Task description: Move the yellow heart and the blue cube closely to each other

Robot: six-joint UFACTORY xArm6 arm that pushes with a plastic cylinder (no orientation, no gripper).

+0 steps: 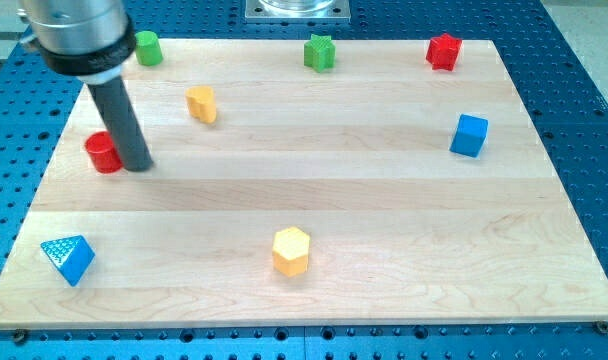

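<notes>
Currently my tip (a bare rod, holding nothing) touches the red cylinder, with the yellow heart near and the blue cube well apart at the view's right, so a careless sweep could drag the cylinder along.

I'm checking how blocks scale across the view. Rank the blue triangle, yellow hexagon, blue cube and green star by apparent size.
1. blue triangle
2. yellow hexagon
3. blue cube
4. green star
The nearer blocks may only look bigger.
</notes>
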